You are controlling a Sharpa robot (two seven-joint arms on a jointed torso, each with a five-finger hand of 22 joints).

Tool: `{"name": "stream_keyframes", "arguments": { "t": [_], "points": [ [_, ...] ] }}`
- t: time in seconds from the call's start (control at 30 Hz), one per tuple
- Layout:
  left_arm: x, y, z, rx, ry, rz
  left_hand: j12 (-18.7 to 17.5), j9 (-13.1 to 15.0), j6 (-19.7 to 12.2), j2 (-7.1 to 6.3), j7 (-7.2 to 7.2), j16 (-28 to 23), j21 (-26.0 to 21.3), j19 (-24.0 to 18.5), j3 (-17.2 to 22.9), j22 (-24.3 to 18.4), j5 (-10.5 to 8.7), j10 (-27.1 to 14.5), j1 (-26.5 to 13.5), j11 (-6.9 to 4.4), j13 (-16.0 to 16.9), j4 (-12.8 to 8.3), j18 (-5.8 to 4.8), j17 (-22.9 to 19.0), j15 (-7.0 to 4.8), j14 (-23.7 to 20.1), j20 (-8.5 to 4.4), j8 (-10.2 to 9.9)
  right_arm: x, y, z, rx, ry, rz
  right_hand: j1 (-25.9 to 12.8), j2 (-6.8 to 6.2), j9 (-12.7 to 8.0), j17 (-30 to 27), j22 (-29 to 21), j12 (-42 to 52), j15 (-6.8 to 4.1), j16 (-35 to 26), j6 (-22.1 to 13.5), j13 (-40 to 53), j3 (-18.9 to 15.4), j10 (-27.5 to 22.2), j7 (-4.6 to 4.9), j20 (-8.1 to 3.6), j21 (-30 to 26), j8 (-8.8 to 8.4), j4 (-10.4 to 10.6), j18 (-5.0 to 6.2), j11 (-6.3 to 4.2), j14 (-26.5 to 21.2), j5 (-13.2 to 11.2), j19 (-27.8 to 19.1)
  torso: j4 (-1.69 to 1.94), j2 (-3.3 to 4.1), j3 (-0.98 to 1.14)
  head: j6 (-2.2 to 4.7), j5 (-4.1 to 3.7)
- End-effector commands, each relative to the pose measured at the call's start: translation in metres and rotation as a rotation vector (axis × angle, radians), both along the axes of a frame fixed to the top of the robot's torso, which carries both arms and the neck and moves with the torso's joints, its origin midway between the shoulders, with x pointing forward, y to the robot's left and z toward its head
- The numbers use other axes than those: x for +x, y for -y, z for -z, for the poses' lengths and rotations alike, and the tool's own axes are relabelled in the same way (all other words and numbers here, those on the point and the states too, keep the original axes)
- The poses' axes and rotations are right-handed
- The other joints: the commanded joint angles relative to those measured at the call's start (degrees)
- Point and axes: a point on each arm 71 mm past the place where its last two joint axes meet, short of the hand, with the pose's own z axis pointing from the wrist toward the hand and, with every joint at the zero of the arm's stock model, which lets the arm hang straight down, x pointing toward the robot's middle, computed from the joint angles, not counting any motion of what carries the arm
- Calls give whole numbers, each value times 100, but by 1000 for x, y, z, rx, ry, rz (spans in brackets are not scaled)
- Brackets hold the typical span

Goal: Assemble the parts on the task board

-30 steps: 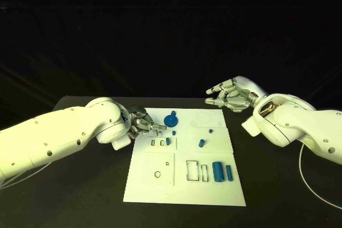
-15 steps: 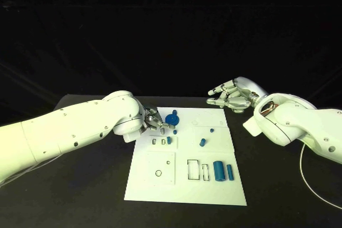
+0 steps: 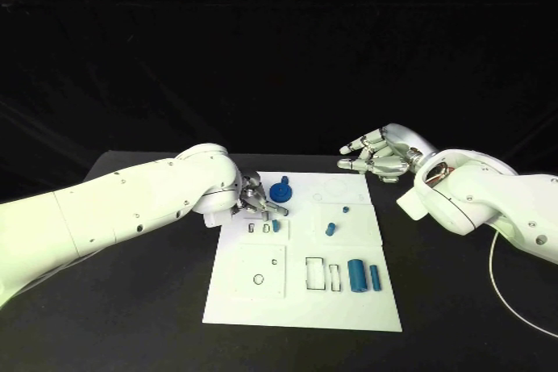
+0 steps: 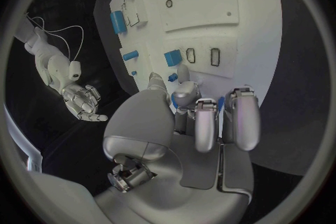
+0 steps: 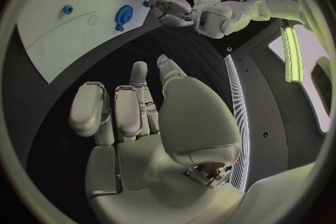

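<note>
The white task board (image 3: pixel 297 299) lies in the middle of the black table. A round blue gear-like part (image 3: pixel 281 194) stands near its far left edge. My left hand (image 3: pixel 258 201) is at that part, its fingers (image 4: pixel 203 123) curled beside it; blue shows between them in the left wrist view, but whether they grip it is hidden. A small blue peg (image 4: pixel 172 77) sits just past the fingertips. My right hand (image 3: pixel 378 156) hovers off the board's far right corner, fingers (image 5: pixel 133 112) apart and holding nothing.
On the board lie a large blue cylinder (image 3: pixel 357 275) and a thin blue bar (image 3: pixel 374 277) near the right, a short blue piece (image 3: pixel 331 228), small pegs (image 3: pixel 347 210) and a blue block (image 3: pixel 276 224) by empty slots (image 3: pixel 314 277).
My left arm has moved a little further in over the board, its hand still at the blue gear part. The right hand has stayed in place.
</note>
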Motion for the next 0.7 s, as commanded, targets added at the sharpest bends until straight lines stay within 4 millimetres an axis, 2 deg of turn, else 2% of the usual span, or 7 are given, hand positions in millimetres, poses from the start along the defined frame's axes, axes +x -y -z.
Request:
{"name": "stream_keyframes", "arguments": {
  "t": [0.03,0.33,0.5,0.7],
  "points": [
    [0,3,2,27,-24,27,46,21,-43,28,-14,14,25,76,-34,267,-17,47,2,-13,19,-4,-92,1508,-45,604,-9,49,0,-1,1,-11,-10,-9,1,46,7,-7,-8,-15,17,-22,46,-5,-47,32,-9,12,-27,22,-2,109,-11,181,21,-40,2,5,-1,-14,0],
    [1,6,5,22,-48,28,83,104,-70,76,-23,14,48,89,-20,307,1,59,93,-20,56,-22,-99,1508,-51,604,-15,104,1,0,1,-16,-12,-8,1,56,7,-31,-41,-23,15,-48,52,-17,-56,28,-11,10,-44,27,3,114,-13,175,47,-54,12,6,0,-43,-8],
    [0,8,7,26,-59,38,82,134,-87,85,-24,14,47,86,-14,306,6,53,135,-21,55,-32,-98,1508,-52,604,-16,120,1,1,2,-18,-14,-5,12,67,6,-33,-51,-26,12,-55,53,-28,-66,26,-13,8,-52,30,2,116,-16,174,97,-59,9,0,-4,-53,-5],
    [-1,11,8,30,-67,49,87,189,-117,108,-25,14,52,87,11,317,26,47,224,-22,63,-52,-100,1508,-53,604,-16,146,1,1,2,-20,-16,-4,15,70,5,-38,-53,-19,12,-62,54,-25,-68,29,-14,7,-54,31,2,116,-17,173,109,-59,5,3,2,-61,3]
  ]
}}
